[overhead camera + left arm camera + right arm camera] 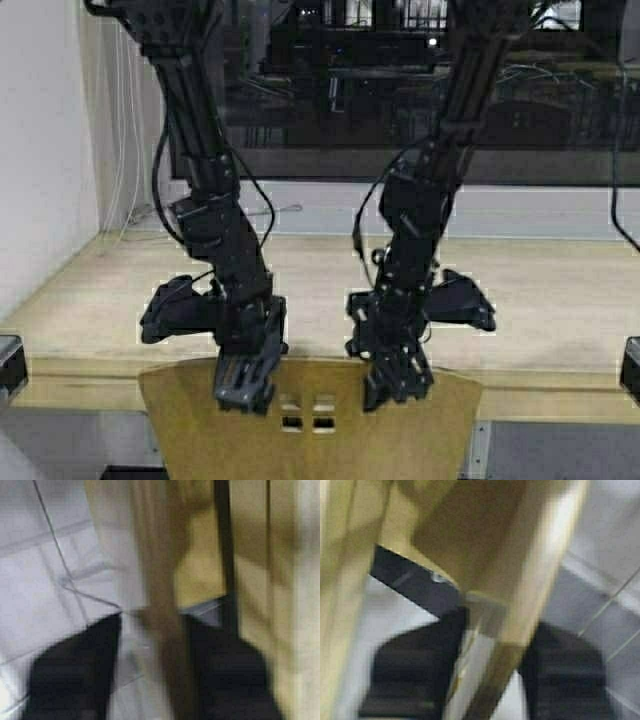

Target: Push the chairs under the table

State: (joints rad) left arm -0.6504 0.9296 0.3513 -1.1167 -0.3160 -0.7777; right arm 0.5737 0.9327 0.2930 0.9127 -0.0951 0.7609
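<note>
Centrally, a tan chair [400, 430] stands with its curved back against the front edge of the pale wood table [520, 300]. Both tools straddle the top edge of that back: the left tool [243, 385] and the right tool [398, 385] each have one finger on either side, opening around the chair back.

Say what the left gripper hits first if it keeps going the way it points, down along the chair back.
Nothing new: the left gripper already straddles the chair back's top edge, a finger on each side. Straight on, the palm would likely seat against that edge; depth is unclear.
</note>
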